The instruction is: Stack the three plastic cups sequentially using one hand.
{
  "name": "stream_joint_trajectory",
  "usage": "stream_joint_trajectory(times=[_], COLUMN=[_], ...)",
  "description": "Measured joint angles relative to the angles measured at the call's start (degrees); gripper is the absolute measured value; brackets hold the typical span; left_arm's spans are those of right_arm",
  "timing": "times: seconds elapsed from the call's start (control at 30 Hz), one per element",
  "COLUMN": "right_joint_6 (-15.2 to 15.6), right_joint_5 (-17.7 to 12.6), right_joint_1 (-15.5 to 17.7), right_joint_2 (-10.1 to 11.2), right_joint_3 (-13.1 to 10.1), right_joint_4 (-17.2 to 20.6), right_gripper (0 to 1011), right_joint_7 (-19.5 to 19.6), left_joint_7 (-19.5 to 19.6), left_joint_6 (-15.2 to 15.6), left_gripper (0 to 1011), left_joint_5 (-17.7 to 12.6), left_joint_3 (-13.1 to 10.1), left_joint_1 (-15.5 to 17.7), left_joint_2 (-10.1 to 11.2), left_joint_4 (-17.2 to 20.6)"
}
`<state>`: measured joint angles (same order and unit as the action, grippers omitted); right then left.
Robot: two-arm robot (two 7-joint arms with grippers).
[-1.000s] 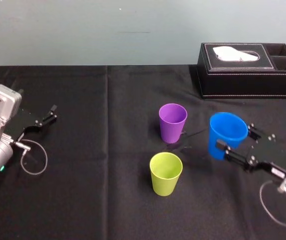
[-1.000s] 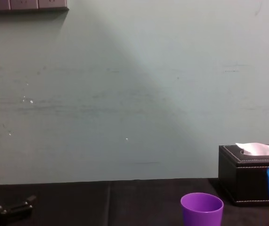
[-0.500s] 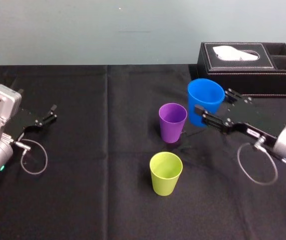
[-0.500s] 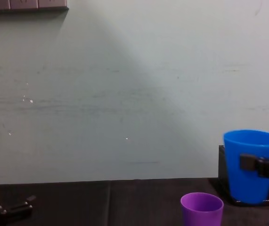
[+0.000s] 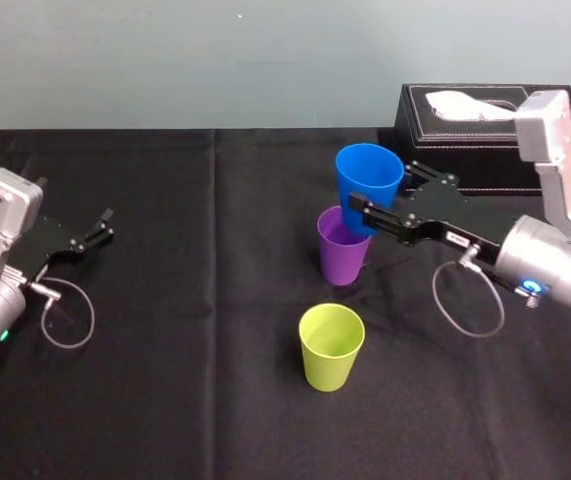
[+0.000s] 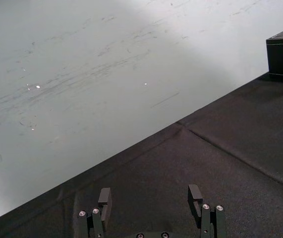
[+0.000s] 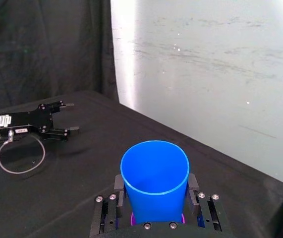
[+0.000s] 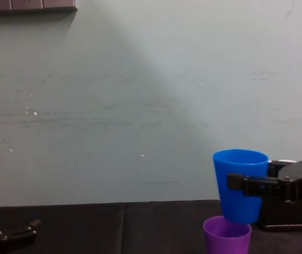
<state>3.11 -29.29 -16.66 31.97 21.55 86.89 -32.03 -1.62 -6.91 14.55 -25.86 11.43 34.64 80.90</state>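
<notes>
Head view | we see right claw [image 5: 377,190] gripping tapered blue plastic cup [image 5: 368,172] over tapered purple plastic cup [image 5: 343,256] | left claw [image 5: 102,227] open, far left

The black-draped table [image 5: 165,400] carried a purple cup [image 5: 340,264] near its middle, a yellow-green cup [image 5: 331,347] nearer the front edge, and a black tissue box [image 5: 455,135] at the far right corner.

The right gripper [image 5: 380,190] grips the blue cup [image 5: 367,172] upright just over the purple cup [image 5: 341,256] (base at its rim); the yellow-green cup [image 5: 331,346] stands nearer; the left gripper [image 5: 93,236] lies far left.
</notes>
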Motion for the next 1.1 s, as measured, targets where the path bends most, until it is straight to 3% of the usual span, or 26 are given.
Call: stream_joint_trajectory(times=[0.43,0.9,1.1], right_joint_6=[-1.9,-3.3,-3.3], right_joint_5=[1.1,1.4,1.4], right_joint_1=[-3.8,-4.0,-4.0], right_joint_2=[-2.5,-3.4,-3.3], right_joint_3=[3.2,4.1,4.1], right_joint_4=[-6.3,-9.8,-9.7], right_gripper=[726,726,726], right_joint_7=[-1.5,-2.4,-2.4], left_joint_7=[0.0,0.0,0.0], left_joint_6=[0.0,0.0,0.0], left_gripper=[1011,1012,1012], left_joint_5=[0.0,0.0,0.0], left_joint_3=[0.0,0.0,0.0], left_joint_1=[0.0,0.0,0.0], left_joint_2=[0.0,0.0,0.0], left_joint_4=[0.0,0.0,0.0])
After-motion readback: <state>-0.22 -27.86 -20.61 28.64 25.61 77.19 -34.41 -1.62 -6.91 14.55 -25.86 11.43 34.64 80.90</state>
